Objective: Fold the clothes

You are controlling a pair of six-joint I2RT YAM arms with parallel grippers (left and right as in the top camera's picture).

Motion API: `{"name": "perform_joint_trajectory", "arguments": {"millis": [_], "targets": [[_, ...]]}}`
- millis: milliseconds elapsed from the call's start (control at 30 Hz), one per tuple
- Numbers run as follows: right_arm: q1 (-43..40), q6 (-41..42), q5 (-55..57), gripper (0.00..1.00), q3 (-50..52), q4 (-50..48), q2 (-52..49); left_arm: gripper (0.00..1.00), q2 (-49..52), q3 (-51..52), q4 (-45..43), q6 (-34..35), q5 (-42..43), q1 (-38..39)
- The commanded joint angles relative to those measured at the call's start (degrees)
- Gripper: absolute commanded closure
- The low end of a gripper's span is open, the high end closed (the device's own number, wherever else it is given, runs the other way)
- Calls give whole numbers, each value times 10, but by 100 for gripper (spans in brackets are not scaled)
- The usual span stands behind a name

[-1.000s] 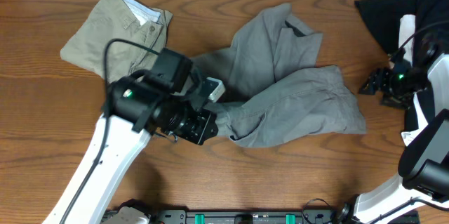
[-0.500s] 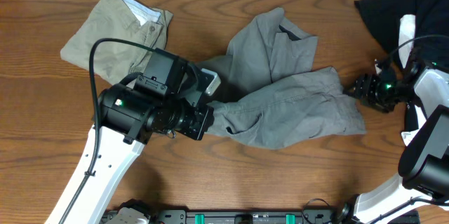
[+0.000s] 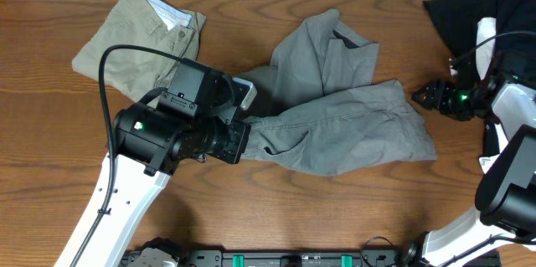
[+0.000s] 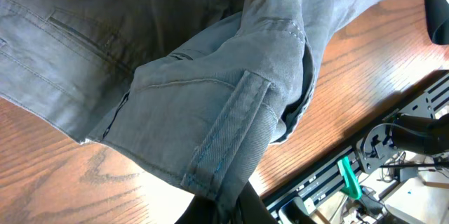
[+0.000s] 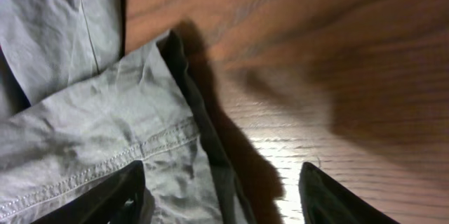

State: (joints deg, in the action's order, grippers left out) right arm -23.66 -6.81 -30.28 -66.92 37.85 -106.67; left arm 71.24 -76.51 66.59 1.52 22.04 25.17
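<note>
Where the grey shorts point(image 3: 335, 108) lie crumpled mid-frame on the table point(image 3: 352, 217), the left gripper point(image 3: 248, 126) pinches their left edge, jaws closed on the fabric. Right gripper point(image 3: 421, 95): spread wide, empty, at the right hem. Khaki shorts point(image 3: 138, 37) upper left; black garment point(image 3: 465, 12) upper right. Left arm point(image 3: 126, 192) slants in from lower left.

We record bare table point(image 3: 352, 208) along the near side, between the grey shorts point(image 3: 352, 125) and the rack point(image 3: 285, 259) at the edge, and a narrower bare gap between the shorts' right hem and the black garment point(image 3: 461, 16). We count as obstacles the khaki shorts point(image 3: 134, 45) at far left, the grey shorts across the middle, and the left arm point(image 3: 159, 133) over the near-left quarter. The right gripper point(image 3: 419, 96), fingers apart, occupies the right-hand gap.
</note>
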Motion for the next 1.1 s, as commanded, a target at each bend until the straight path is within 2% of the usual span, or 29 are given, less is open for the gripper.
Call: {"name": "perform_joint_trajectory", "arguments": {"millis": [0, 100, 200, 267, 400, 700, 767, 933, 1067], "targets": [[13, -10, -13, 35, 19, 0, -20, 94, -9, -3, -1, 8, -10, -3], [21, -11, -13, 39, 37, -9, -22, 94, -9, -3, -1, 14, -14, -3], [26, -40, -49, 47, 42, -15, -22, 94, -9, -3, -1, 14, -14, -3], [28, -74, -115, 62, 41, -14, -21, 94, -9, -3, -1, 14, -14, -3], [26, -108, -182, 78, 41, -23, -15, 94, -9, -3, -1, 23, -14, -3], [26, -105, -171, 73, 41, -76, -2, 94, -9, -3, -1, 25, -14, -3], [26, -105, -171, 82, 41, -76, -2, 94, -9, -3, -1, 29, -14, -3], [26, -104, -173, 97, 41, -72, -1, 94, -9, -3, -1, 29, -14, -3], [26, -104, -185, 99, 41, -73, 0, 94, -9, -3, -1, 33, -14, -3]]}}
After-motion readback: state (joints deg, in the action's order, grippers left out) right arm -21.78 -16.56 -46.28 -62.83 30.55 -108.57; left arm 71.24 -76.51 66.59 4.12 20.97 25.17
